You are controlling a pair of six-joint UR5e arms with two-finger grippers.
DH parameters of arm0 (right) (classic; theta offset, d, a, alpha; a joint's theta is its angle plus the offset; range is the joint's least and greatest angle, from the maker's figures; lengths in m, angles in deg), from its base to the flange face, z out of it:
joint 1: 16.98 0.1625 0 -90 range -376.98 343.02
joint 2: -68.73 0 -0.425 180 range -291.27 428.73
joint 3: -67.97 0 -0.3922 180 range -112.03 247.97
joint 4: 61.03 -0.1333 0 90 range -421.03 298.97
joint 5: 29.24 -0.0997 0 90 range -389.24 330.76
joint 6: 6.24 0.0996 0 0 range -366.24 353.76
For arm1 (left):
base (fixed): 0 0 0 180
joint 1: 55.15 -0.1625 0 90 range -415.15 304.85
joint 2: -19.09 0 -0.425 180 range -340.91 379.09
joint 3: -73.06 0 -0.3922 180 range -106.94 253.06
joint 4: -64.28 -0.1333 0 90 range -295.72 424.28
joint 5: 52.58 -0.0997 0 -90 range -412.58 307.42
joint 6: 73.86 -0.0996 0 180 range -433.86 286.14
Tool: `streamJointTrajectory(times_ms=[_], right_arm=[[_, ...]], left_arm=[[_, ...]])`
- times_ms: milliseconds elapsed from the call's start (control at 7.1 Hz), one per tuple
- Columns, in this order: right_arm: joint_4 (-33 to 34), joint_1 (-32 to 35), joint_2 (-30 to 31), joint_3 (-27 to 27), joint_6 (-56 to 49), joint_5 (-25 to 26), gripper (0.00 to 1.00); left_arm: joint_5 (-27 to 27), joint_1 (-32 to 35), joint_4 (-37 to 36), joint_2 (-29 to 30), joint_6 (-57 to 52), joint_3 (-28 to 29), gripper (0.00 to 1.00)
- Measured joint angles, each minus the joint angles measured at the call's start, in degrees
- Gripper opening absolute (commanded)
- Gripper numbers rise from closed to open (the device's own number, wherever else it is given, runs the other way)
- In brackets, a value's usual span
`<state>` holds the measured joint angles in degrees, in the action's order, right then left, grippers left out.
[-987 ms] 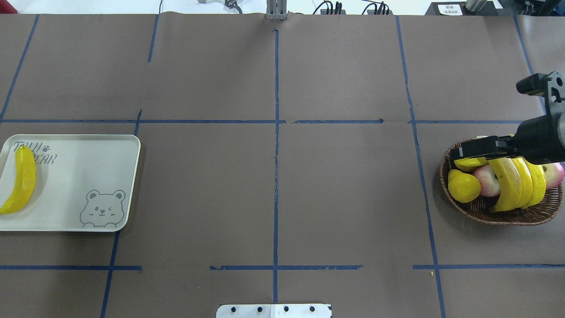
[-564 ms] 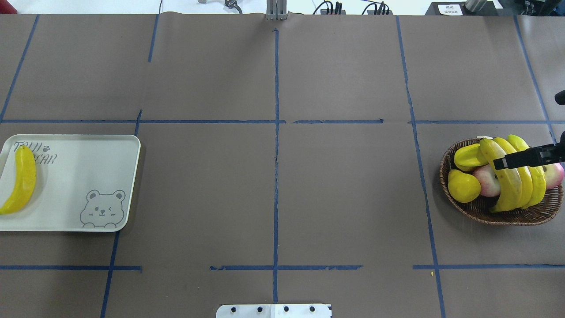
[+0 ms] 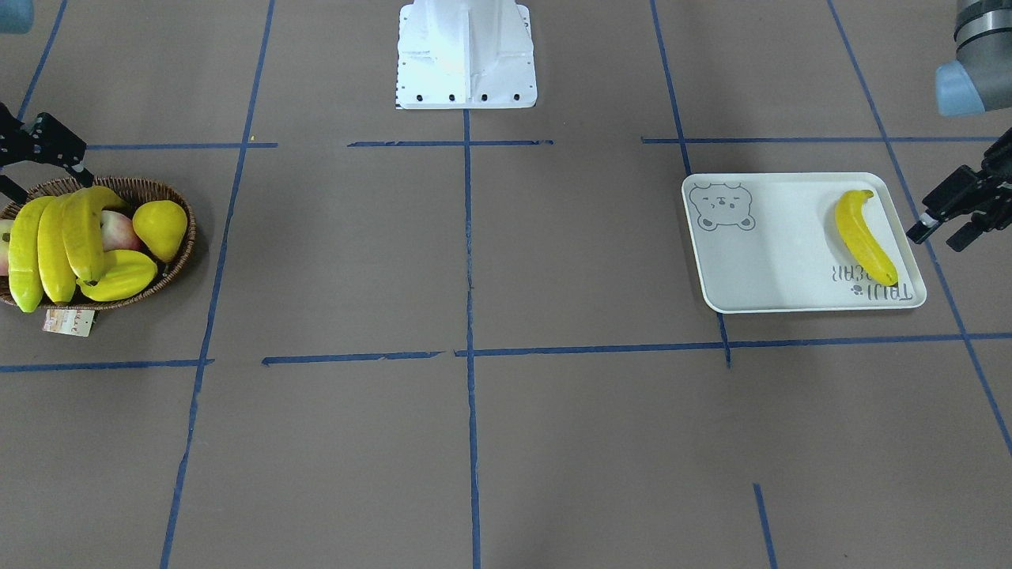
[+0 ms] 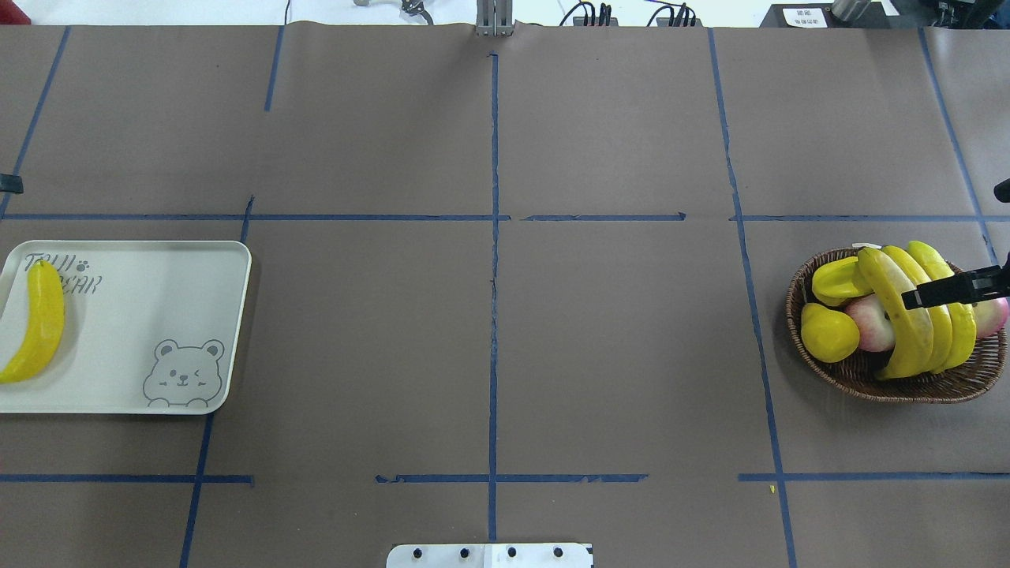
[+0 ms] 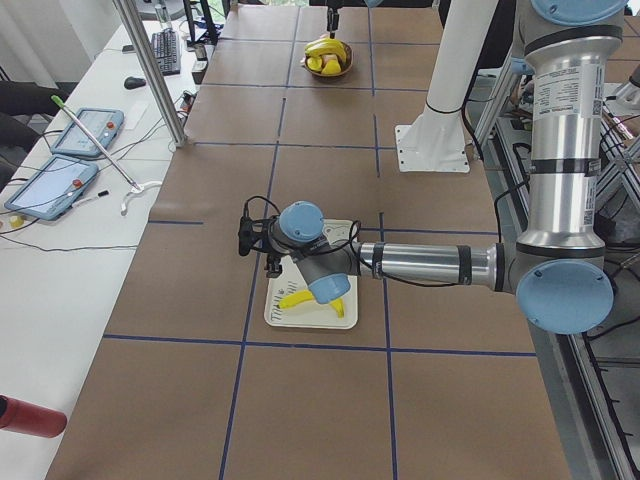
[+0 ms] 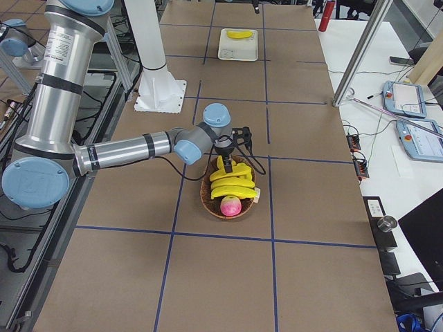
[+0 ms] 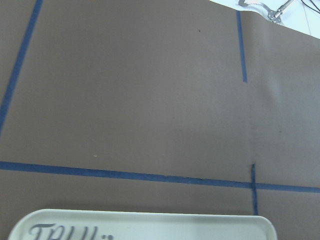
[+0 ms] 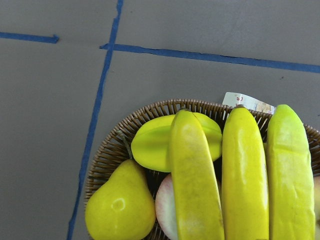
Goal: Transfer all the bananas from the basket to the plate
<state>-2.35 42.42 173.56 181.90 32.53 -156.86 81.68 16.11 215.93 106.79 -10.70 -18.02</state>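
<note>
Overhead exterior coverage shows three bananas (image 4: 919, 315) lying side by side, heaped across the top of the basket (image 4: 868, 384), their curved backs uppermost and their ends reaching towards its rim. A fourth banana (image 4: 35, 319) is seen on the plate (image 4: 158, 315), which is set well apart from the basket, at the opposite end of the bench (image 4: 489, 315). One transfer out of four is therefore judged complete, and three are left to be made.

Beneath and beside the three bananas, other fruit is packed into the basket: a starfruit (image 4: 836, 280), a pear (image 4: 828, 333) and two pink apples (image 4: 872, 323). None of these belongs on the plate.

Just above the basket, over the bananas, the right end effector (image 3: 47, 170) is held. Its jaws appear to be spread apart, and nothing is gripped between them, though part of it is cut off by the frame edge. No banana is raised out of the basket, so the second pick is judged not yet made.

Far from the basket, just beyond the plate's edge on the side away from it, the left end effector (image 3: 938, 239) is seen with its jaws parted and nothing in them. It touches neither the plate nor the banana there.
</note>
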Motion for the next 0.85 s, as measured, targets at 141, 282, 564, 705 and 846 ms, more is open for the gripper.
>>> streamJointTrajectory(times_ms=[141, 282, 564, 705, 846], right_arm=[[0.04, -1.09, -0.32, -1.21, -0.01, 0.53, 0.92], [0.04, -2.19, -0.50, -2.13, -0.03, 0.91, 0.87], [0.08, -3.19, -0.58, -2.83, -0.11, 1.02, 0.65], [0.12, -3.39, -0.62, -2.88, -0.15, 0.95, 0.64], [0.17, -3.65, -0.65, -2.99, -0.17, 0.93, 0.64]], left_arm=[[-0.09, -1.81, 0.57, 0.69, 3.19, -0.42, 1.00], [-0.17, -2.63, 0.75, 0.99, 4.49, -0.69, 1.00], [-0.20, -3.01, 0.83, 1.21, 5.20, -0.81, 1.00], [-0.17, -3.06, 0.83, 1.24, 5.27, -0.79, 1.00], [-0.15, -3.10, 0.84, 1.28, 5.29, -0.78, 1.00]])
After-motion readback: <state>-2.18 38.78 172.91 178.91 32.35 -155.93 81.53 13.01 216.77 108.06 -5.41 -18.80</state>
